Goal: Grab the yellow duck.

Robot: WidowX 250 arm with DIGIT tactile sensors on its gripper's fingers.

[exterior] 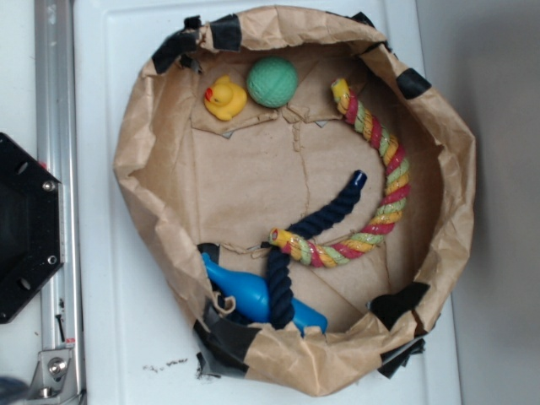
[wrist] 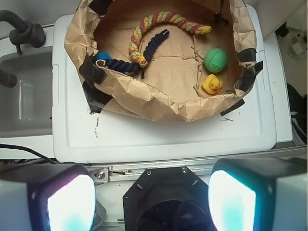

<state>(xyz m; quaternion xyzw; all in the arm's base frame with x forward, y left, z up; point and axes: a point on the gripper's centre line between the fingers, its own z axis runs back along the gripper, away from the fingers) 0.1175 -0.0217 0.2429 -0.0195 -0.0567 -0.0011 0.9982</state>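
The yellow duck [exterior: 224, 98] [wrist: 211, 84] is small, with an orange-red beak, and sits inside the brown paper nest [exterior: 135, 152] [wrist: 159, 103] near its wall, right beside the textured green ball [exterior: 272, 82] [wrist: 215, 60]. My gripper [wrist: 151, 202] does not show in the exterior view. In the wrist view its two fingers [wrist: 70, 202] stand wide apart at the bottom corners, open, with nothing between them, high above the black robot base [wrist: 168, 199] and far from the duck.
A yellow-red-green twisted rope [exterior: 380, 186] [wrist: 163, 21], a dark blue rope [exterior: 312, 236] [wrist: 144, 50] and a blue plastic toy [exterior: 253, 295] also lie in the nest. The nest rests on a white lid [exterior: 110, 295] [wrist: 168, 134]. A metal rail [exterior: 52, 169] runs alongside.
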